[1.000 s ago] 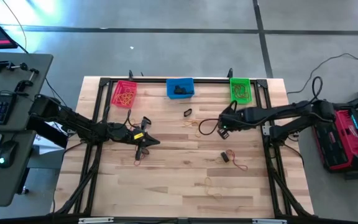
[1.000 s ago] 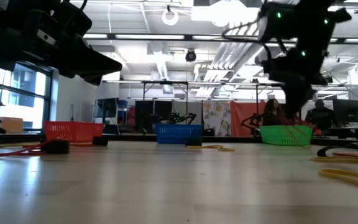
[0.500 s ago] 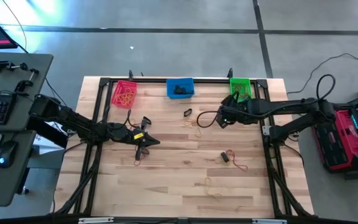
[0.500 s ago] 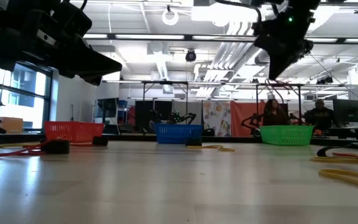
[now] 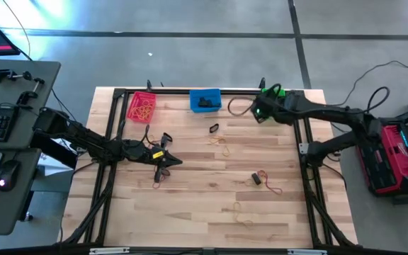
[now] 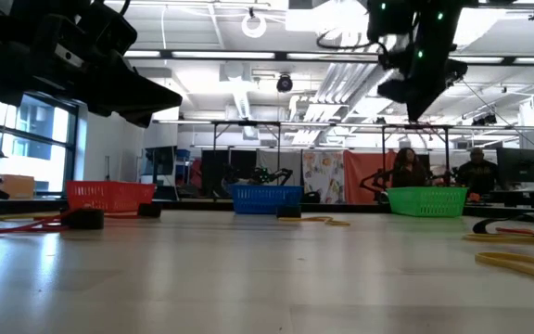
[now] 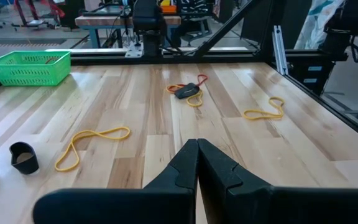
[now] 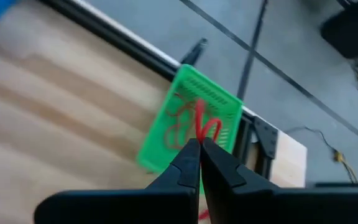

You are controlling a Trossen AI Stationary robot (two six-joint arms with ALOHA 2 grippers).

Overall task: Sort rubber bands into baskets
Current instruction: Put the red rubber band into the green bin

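My right gripper (image 5: 259, 111) hangs high over the table's far right corner, shut on a thin red rubber band (image 8: 202, 126) above the green basket (image 8: 188, 121), whose corner (image 5: 273, 90) peeks out past the arm. The red-pink basket (image 5: 142, 106) and the blue basket (image 5: 205, 100) stand along the far edge. Loose bands lie on the wood: a black one (image 5: 213, 128), a yellow one (image 5: 220, 141) and a red one with a black one (image 5: 259, 178). My left gripper (image 5: 170, 161) is shut, holds nothing, and hovers at mid-left. My right gripper pinches the red rubber band (image 8: 199, 134) between its two fingertips. The fingers slant down from above. The band's loop sticks out past the tips, lifted clear, over the green basket's inside.
More yellow bands (image 5: 243, 210) lie near the front edge, and one band (image 5: 157, 183) lies just in front of my left gripper. A dark metal frame (image 5: 116, 93) rims the table. In the low view, people sit in the room beyond the green basket (image 6: 426, 200).
My right gripper has risen and swung toward the table's far right corner, from the middle of the table to above the green basket. It has tipped and turned on the way, staying shut on the red band.
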